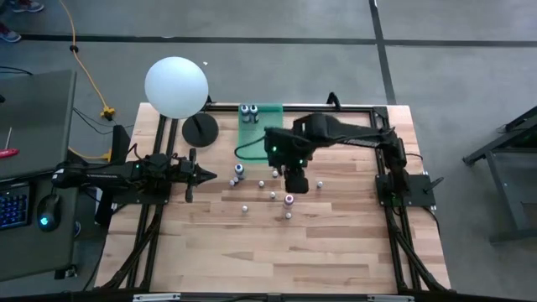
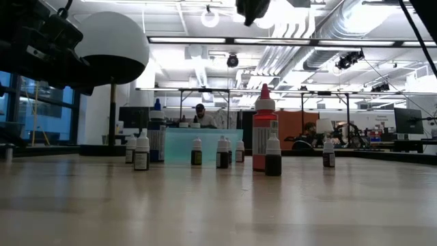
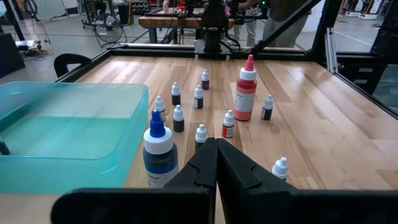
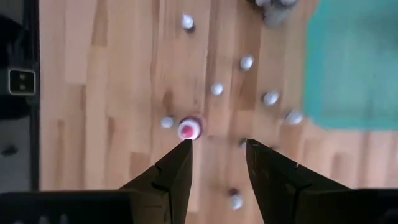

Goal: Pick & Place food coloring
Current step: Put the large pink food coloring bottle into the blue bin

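Observation:
Several small white-capped food coloring bottles [image 1: 273, 195] stand upright on the wooden table, among them a taller red one [image 3: 245, 90] and a blue-capped one [image 3: 160, 152]. Two more bottles [image 1: 247, 111] stand in the green tray [image 1: 267, 134]. My right gripper [image 4: 217, 146] hangs open high over the middle of the table, pointing steeply down with nothing between its fingers. The red bottle's cap [image 4: 189, 129] shows just ahead of one fingertip, far below. My left gripper [image 3: 216, 144] rests shut and level at the table's left [image 1: 210, 175], touching nothing.
A big white ball lamp [image 1: 176, 86] on a dark round foot [image 1: 200, 129] stands at the far left, beside the tray. Bare wood lies across the table's near half [image 1: 277, 252]. Black frame rails run along the table's edges [image 1: 394, 235].

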